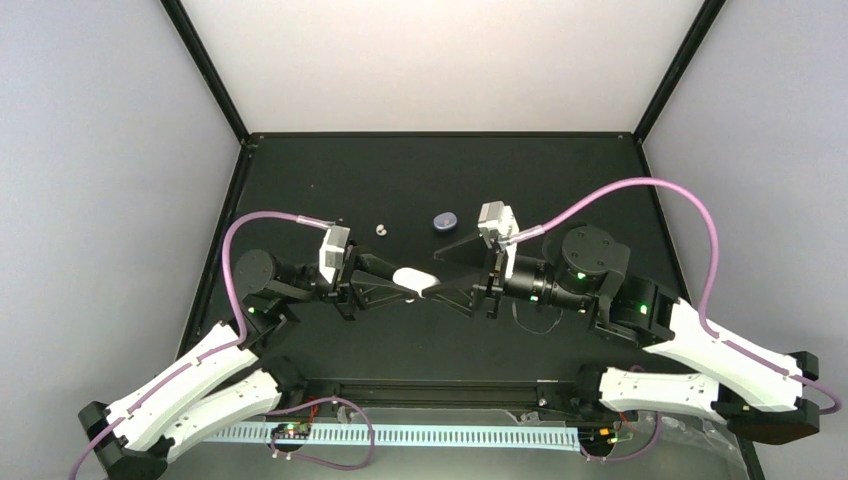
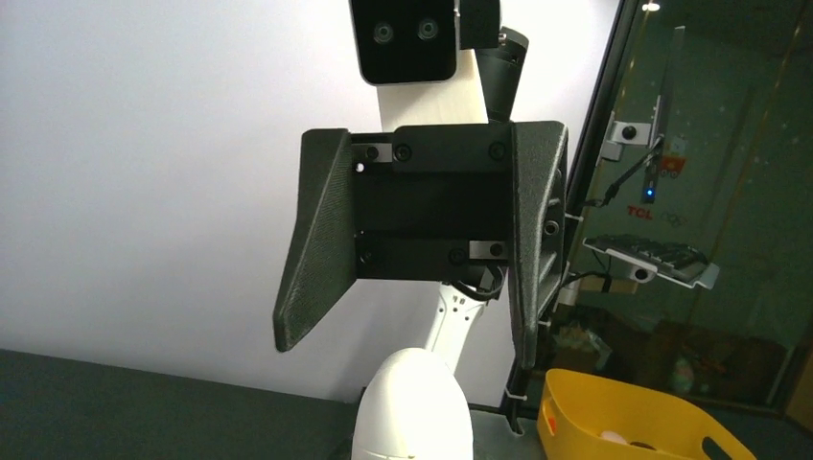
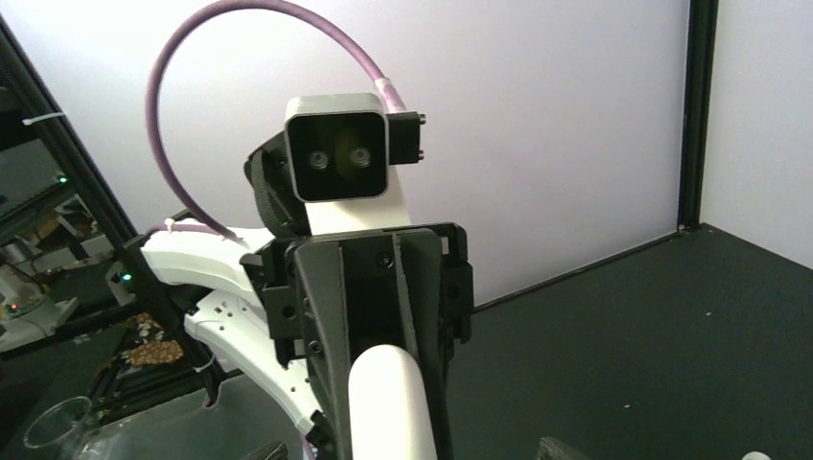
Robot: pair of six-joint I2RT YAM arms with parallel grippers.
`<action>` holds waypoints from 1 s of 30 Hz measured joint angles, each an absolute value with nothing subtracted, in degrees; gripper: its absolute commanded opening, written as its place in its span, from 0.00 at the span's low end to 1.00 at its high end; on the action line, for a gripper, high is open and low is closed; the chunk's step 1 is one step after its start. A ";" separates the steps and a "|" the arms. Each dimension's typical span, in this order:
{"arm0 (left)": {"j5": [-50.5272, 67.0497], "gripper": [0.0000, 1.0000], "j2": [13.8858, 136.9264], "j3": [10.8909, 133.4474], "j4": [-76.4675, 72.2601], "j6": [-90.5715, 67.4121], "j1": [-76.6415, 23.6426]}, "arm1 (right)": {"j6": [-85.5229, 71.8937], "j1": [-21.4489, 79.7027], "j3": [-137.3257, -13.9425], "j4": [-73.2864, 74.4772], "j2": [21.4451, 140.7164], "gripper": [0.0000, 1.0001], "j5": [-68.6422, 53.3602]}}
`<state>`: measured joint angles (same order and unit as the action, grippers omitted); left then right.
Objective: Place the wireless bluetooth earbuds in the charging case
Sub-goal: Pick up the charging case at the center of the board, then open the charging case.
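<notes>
Top external view is showing us the left gripper (image 1: 398, 279) pinching the white oval plastic charging case (image 1: 416, 281) and holding it in the air between both arms. We are judging that this is presenting the case to the right gripper (image 1: 442, 270), whose jaws are standing spread, facing the case's right end without gripping it. One tiny white curled earbud (image 1: 380, 229) is lying on the black table (image 1: 560, 190), farther away and left of the case, well apart from both grippers.
</notes>
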<state>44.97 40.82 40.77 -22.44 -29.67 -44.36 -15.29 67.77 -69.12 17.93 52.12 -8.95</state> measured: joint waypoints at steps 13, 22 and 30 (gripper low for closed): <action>44.25 0.02 39.31 40.75 -22.20 -27.75 -45.01 | -15.55 67.77 -69.73 19.68 54.70 0.78 -6.81; 43.86 0.02 38.98 40.66 -20.64 -26.50 -45.43 | -16.71 67.79 -69.65 19.40 54.11 0.79 -4.16; 43.90 0.02 38.89 40.64 -19.66 -25.56 -45.91 | -17.08 67.75 -69.65 19.31 54.04 0.78 -1.28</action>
